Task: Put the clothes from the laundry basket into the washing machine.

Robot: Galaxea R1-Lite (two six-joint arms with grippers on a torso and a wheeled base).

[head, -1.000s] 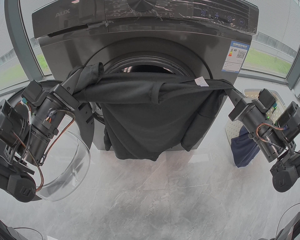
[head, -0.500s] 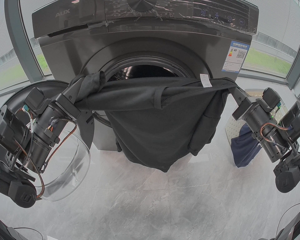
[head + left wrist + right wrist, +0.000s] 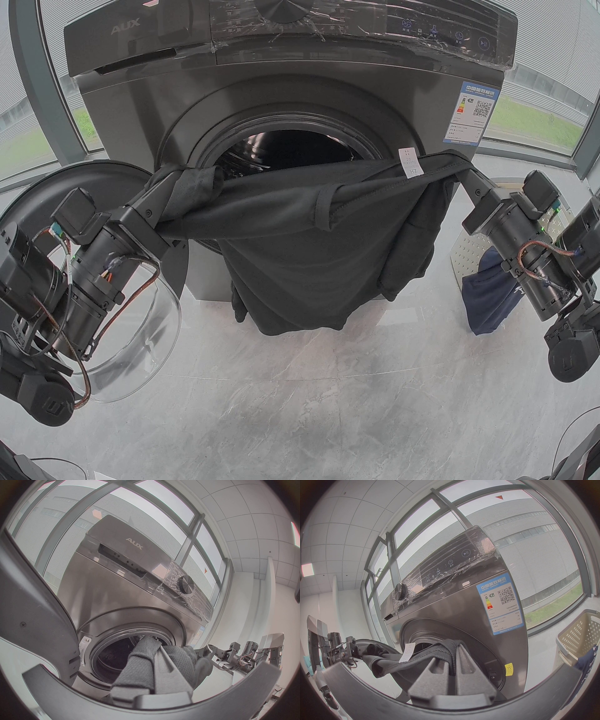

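Shirt (image 3: 312, 250) — spread before washer (image 3: 312, 94), left gripper (image 3: 165, 187) and right gripper (image 3: 464, 172) clamped on its ends; next: feed forward into drum (image 3: 281, 147)

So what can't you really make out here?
Drum of the dark grey metal washing machine: head view, lower part hidden by the black fabric garment; the rest is too dark.
Contents of the beige perforated plastic laundry basket: right wrist view, cut off by the edge; a navy blue cloth hangs over its rim.
Print on the garment's white label: head view, too small.
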